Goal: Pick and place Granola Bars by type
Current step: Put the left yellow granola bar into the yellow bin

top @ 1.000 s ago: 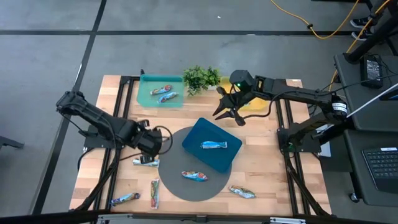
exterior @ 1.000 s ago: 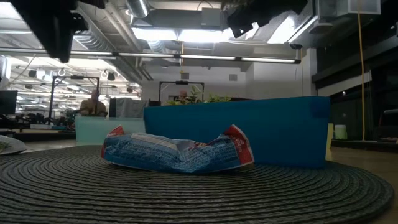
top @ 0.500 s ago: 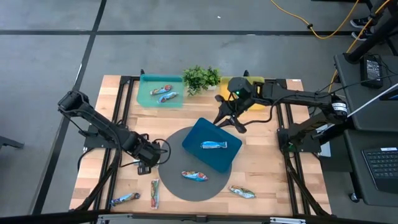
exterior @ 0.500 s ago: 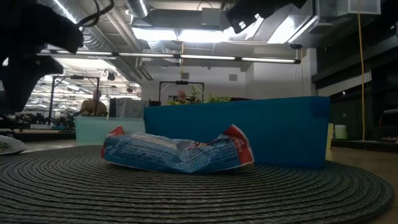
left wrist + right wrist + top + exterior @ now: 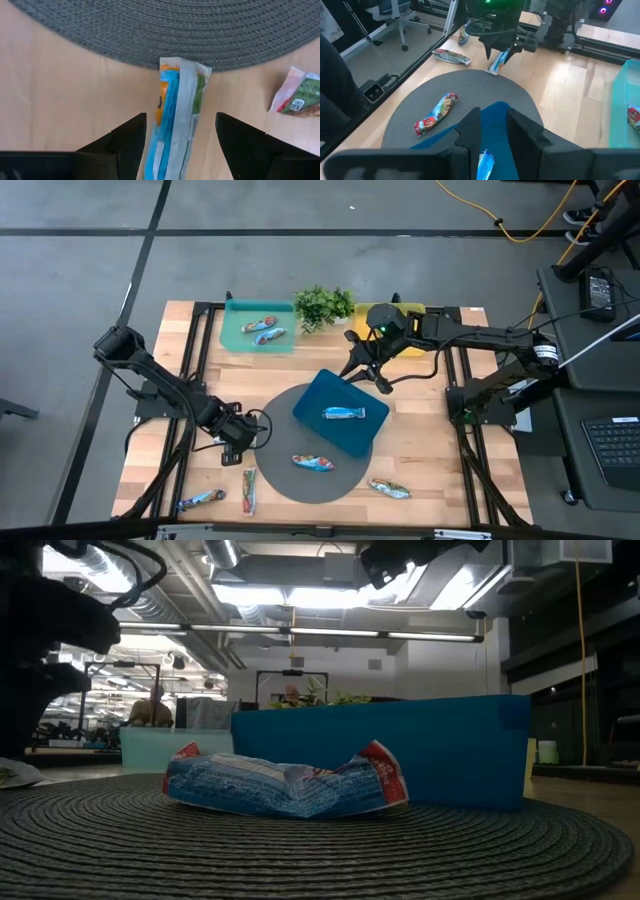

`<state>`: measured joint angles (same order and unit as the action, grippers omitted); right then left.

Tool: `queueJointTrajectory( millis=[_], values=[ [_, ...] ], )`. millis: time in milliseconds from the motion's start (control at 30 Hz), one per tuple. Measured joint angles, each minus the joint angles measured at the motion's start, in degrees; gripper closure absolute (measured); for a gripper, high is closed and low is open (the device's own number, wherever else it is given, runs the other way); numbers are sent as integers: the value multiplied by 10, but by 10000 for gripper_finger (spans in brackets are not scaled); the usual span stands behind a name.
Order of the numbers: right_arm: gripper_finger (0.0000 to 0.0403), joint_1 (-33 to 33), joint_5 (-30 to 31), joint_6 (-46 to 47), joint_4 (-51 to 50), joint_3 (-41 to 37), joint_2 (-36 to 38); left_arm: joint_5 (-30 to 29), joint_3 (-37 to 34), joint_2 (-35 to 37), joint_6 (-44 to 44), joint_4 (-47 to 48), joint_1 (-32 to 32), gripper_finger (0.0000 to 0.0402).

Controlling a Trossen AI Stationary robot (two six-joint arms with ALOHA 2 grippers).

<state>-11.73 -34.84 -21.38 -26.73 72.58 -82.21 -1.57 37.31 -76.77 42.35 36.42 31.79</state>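
Note:
Several foil granola bars lie about. One with blue, orange and green print [image 5: 176, 120] lies flat on the wood, one end at the grey mat's edge. My left gripper [image 5: 236, 442] [image 5: 181, 116] is low over it, open, one finger on each side without touching. Another bar lies on the mat [image 5: 312, 463] [image 5: 285, 785], one in the blue tray [image 5: 342, 414], two in the teal tray [image 5: 262, 330]. My right gripper [image 5: 367, 375] [image 5: 494, 112] hangs open above the blue tray's far edge [image 5: 330, 380], holding nothing.
Loose bars lie near the table's near edge [image 5: 200, 500], [image 5: 248, 490], [image 5: 388, 489]. A green plant [image 5: 322, 305] and a yellow tray [image 5: 418, 310] stand at the far edge beside the teal tray [image 5: 232, 340]. The round grey mat [image 5: 290, 485] lies under the blue tray.
My left gripper has moved toward the table's near edge and down, from beside the mat's left side until it straddles the bar on the wood. My right gripper has shifted a little toward the blue tray. No bar has moved.

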Motion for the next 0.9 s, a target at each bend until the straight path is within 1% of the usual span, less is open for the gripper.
queueJointTrajectory(
  millis=[100,200,367,600,800,900],
  values=[
    [309,0,1,6,0,0,0,-4,-14,0,9,-25,0,173],
    [309,0,1,19,0,0,0,-4,-24,0,24,-26,0,178],
    [309,0,3,27,0,0,0,-2,-38,0,41,-28,0,206],
    [309,0,7,32,0,0,0,0,-38,0,49,-44,0,277],
    [309,0,8,32,-1,0,0,0,-38,0,50,-120,0,361],
    [309,0,8,32,0,0,0,-1,-36,7,51,-170,0,389]
  ],
)
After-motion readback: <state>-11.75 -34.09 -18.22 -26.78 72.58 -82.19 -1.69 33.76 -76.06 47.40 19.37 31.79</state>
